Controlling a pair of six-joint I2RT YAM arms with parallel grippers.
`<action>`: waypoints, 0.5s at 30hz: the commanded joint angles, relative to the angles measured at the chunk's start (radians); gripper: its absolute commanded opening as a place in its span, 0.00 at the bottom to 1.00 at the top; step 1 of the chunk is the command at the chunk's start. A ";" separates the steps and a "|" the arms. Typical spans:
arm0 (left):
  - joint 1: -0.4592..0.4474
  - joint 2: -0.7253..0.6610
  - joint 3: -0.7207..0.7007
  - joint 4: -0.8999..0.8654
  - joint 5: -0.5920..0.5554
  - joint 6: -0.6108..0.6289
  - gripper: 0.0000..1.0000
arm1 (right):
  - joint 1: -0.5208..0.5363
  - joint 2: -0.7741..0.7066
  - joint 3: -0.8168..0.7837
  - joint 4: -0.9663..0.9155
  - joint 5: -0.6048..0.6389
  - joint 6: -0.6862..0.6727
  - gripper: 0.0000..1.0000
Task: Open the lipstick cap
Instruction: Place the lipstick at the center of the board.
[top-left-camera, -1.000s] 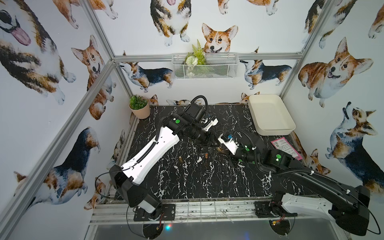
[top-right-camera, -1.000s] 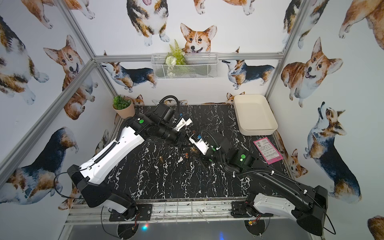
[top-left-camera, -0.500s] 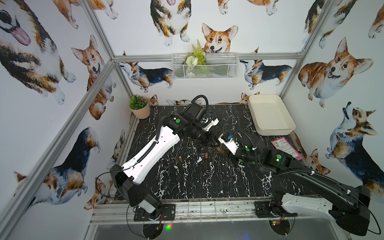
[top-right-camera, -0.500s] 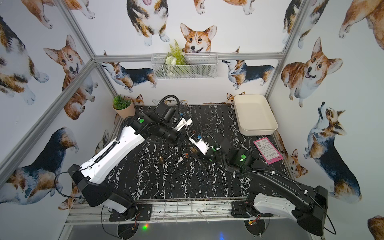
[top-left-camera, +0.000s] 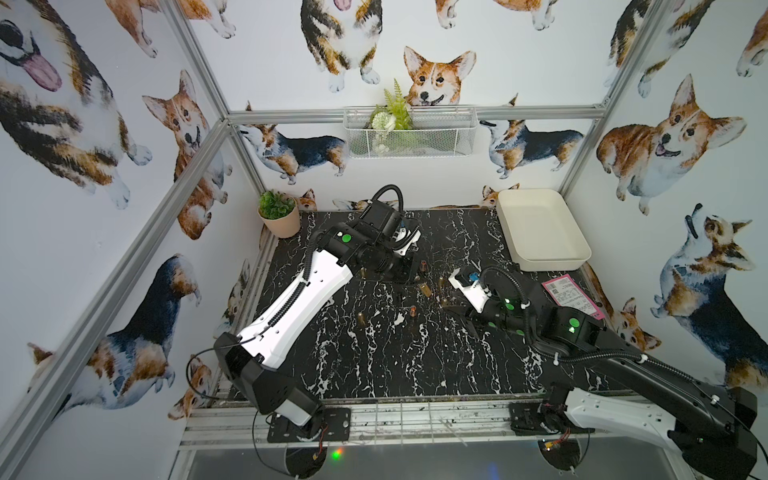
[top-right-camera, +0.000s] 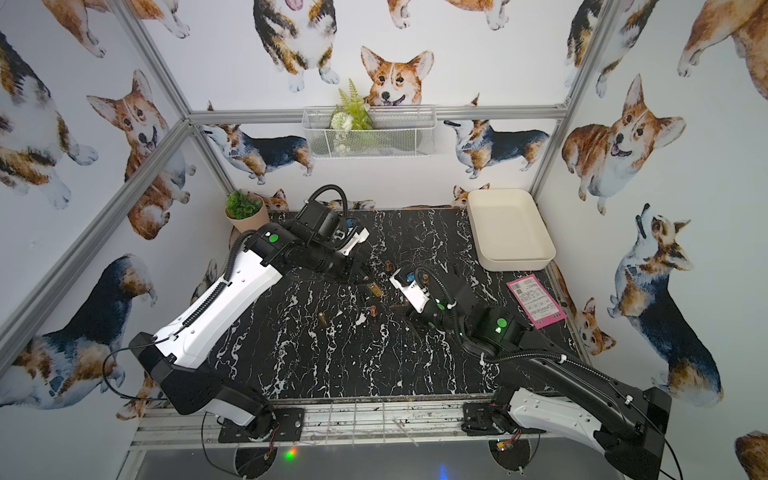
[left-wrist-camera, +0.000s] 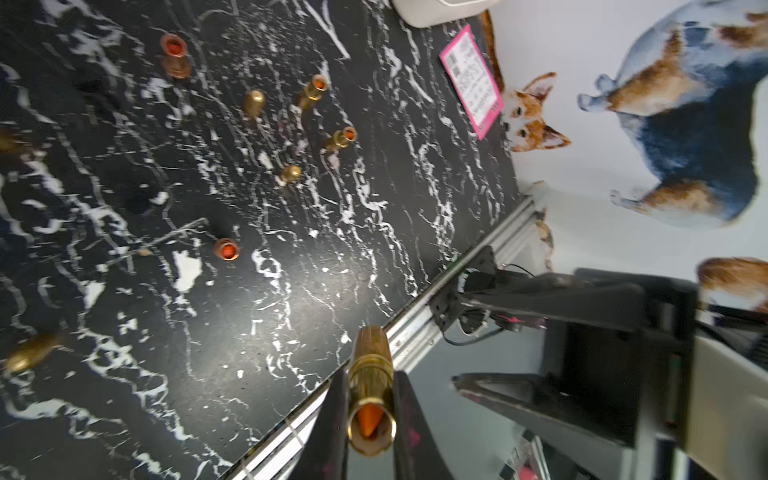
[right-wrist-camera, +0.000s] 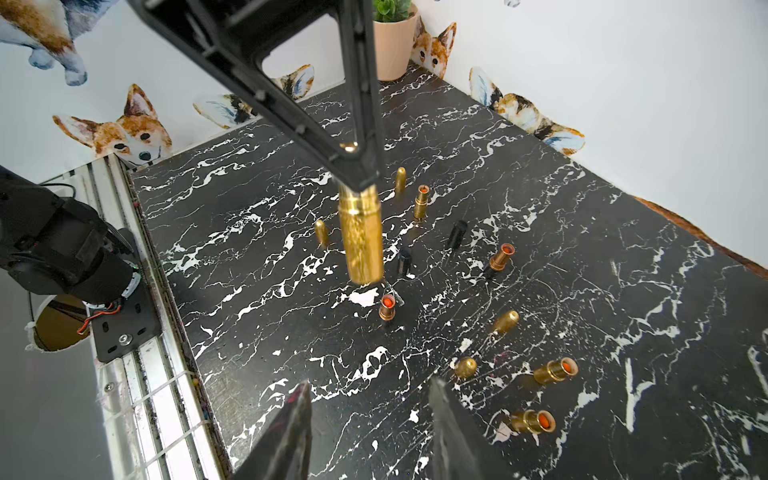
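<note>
Left gripper (left-wrist-camera: 370, 376) clamped on gold lipstick (right-wrist-camera: 360, 232), held above black marble tabletop (top-left-camera: 374, 365), just 12 o'clock of its centre in both top views; orange stick visible in tube's open end in left wrist view; right gripper (right-wrist-camera: 370, 382) at 4 o'clock of left, fingers spread, empty; loose gold caps (right-wrist-camera: 506, 321), opened lipsticks (right-wrist-camera: 557, 370) scattered below; cream tray (top-left-camera: 540, 262) at table's 1 o'clock corner, potted plant (top-left-camera: 276, 216) at 11
</note>
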 joint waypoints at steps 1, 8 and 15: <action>0.000 -0.021 -0.043 -0.046 -0.291 -0.013 0.09 | 0.000 -0.038 -0.008 -0.025 0.054 -0.015 0.50; 0.010 -0.054 -0.268 0.085 -0.507 -0.011 0.11 | 0.000 -0.052 -0.008 -0.056 0.080 -0.016 0.50; 0.093 -0.053 -0.478 0.261 -0.479 -0.042 0.11 | 0.000 -0.058 -0.008 -0.078 0.101 -0.013 0.50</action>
